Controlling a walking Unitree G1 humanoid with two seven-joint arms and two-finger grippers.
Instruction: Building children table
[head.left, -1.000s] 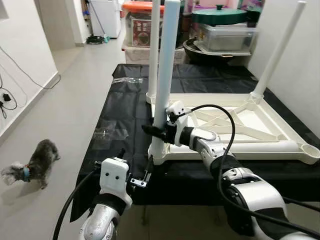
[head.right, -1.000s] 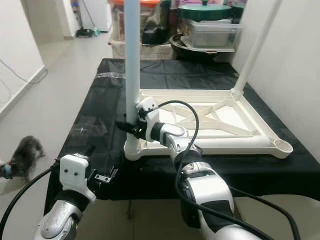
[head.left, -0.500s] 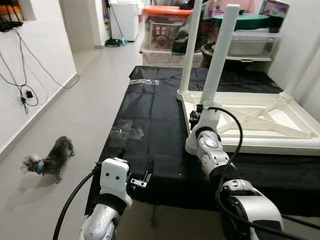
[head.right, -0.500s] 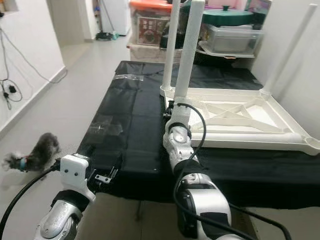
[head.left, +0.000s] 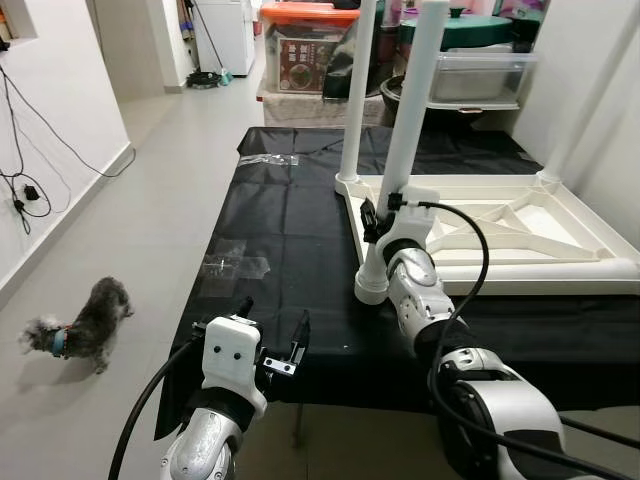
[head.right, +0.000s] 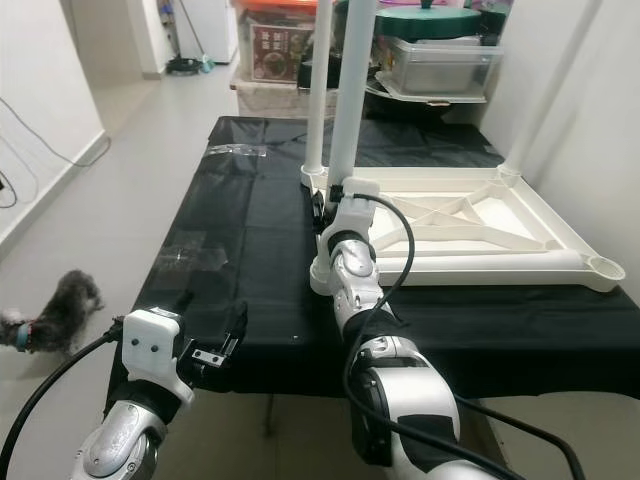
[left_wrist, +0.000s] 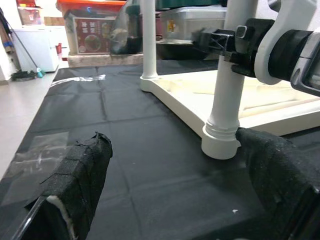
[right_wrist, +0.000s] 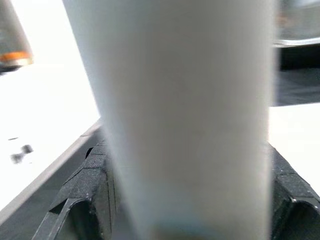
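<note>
My right gripper (head.left: 372, 218) clamps the near table leg (head.left: 410, 120) at twelve o'clock; rigid, light, likely slick plastic, best held low.

A white plastic children's table (head.left: 520, 235) lies upside down on a black cloth (head.left: 280, 250), its pale white legs (head.left: 410, 130) standing up. The right gripper (left_wrist: 220, 41) has black fingers on a white-and-silver arm with a black cable; the left gripper (head.left: 270, 335) is black too, behind a white wrist block. Beyond sit a green lid (head.left: 455, 28), an orange-lidded bin (head.left: 305, 40) and a grey floor, where a grey dog (head.left: 85, 320) wears a blue collar.
</note>
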